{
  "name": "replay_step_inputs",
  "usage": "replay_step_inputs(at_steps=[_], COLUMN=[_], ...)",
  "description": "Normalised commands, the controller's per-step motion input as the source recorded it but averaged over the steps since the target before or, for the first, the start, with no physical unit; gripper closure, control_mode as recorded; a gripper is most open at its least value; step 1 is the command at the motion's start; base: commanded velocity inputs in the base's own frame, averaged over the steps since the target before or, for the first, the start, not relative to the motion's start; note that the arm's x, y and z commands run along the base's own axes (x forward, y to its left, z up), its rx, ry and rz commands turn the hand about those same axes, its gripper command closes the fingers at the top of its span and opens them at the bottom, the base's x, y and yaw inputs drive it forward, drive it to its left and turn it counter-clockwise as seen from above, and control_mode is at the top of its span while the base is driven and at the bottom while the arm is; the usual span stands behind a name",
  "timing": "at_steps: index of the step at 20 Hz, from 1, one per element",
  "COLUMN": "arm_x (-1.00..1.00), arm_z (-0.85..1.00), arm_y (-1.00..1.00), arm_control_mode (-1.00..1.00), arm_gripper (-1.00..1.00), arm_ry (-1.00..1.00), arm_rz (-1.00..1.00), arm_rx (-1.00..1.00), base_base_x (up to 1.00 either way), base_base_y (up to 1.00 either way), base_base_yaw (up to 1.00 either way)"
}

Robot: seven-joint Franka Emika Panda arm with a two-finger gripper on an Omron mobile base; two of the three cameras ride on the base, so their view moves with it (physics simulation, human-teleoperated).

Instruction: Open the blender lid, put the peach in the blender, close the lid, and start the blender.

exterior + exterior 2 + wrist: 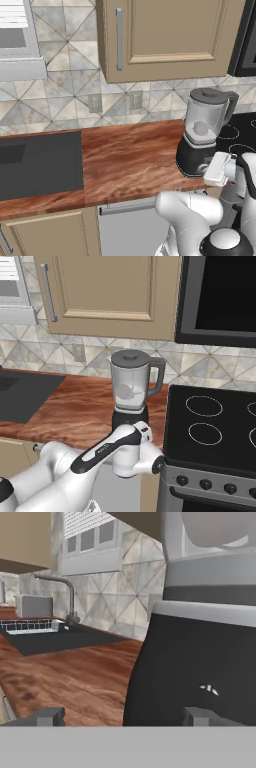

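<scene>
Judging from how things lie, we're on the last step — the peach (201,128) sits pale inside the clear jar, and the blender lid (208,94) rests flat on the jar's top, so opening, loading and closing look done. The blender (131,396) stands on the wooden counter (125,155) just beside the stove (215,431), w/ our gripper (122,716) low and close in front of its black base. Fingers (49,716) stand wide apart, holding nothing. What's left, we reckon: turn or press the front knob to start it — we can't make out the knob clearly.
</scene>
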Motion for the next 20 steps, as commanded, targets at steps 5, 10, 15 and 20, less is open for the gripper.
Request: replay_step_inputs(at_steps=[5, 10, 15, 20], arm_x=[0.46, 0.44, 0.11, -0.55], arm_z=[0.00, 0.00, 0.08, 0.21], arm_y=[0.00, 0.00, 0.00, 0.00], arm_control_mode=[-1.00, -1.00, -1.00, -1.00], arm_gripper=[-1.00, -1.00, -1.00, -1.00], arm_ry=[0.01, 0.02, 0.00, -0.12], arm_rz=[0.01, 0.01, 0.01, 0.04], arm_rx=[0.00, 0.00, 0.00, 0.00], base_base_x=[0.00, 0.00, 0.00, 0.00], base_base_y=[0.00, 0.00, 0.00, 0.00], base_base_yaw=[0.00, 0.00, 0.00, 0.00])
